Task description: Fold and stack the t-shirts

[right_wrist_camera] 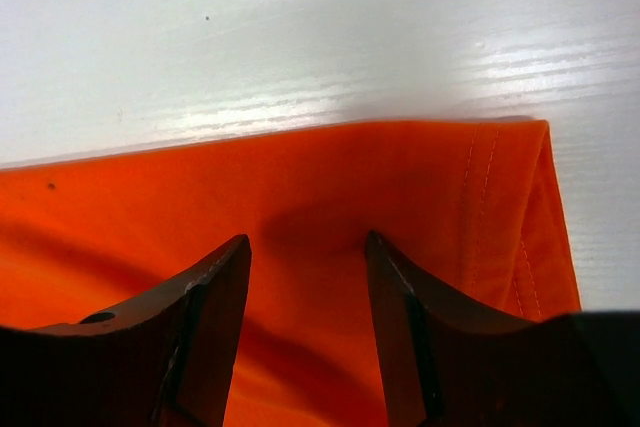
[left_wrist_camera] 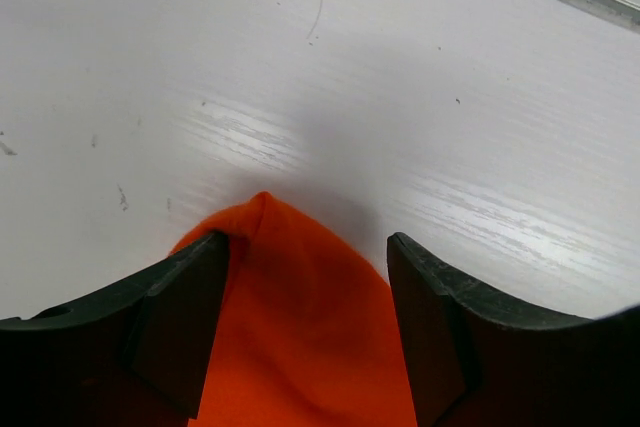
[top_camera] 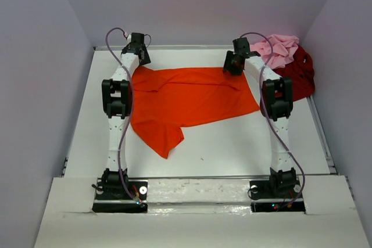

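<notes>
Mostly spread flat across the middle of the white table (top_camera: pixel 232 149): orange t-shirt (top_camera: pixel 192 100), with a loose flap trailing toward the near edge. Heaped together in the far right corner: dark red t-shirt (top_camera: pixel 299 76), then pink t-shirt (top_camera: pixel 279 50) behind it. At the orange cloth's far left corner: left gripper (left_wrist_camera: pixel 308 247), jaws wide apart, straddling a raised peak of fabric, clamping nothing. At the far right edge: right gripper (right_wrist_camera: pixel 308 247), jaws parted less widely, set over the flat hem, pinching nothing.
</notes>
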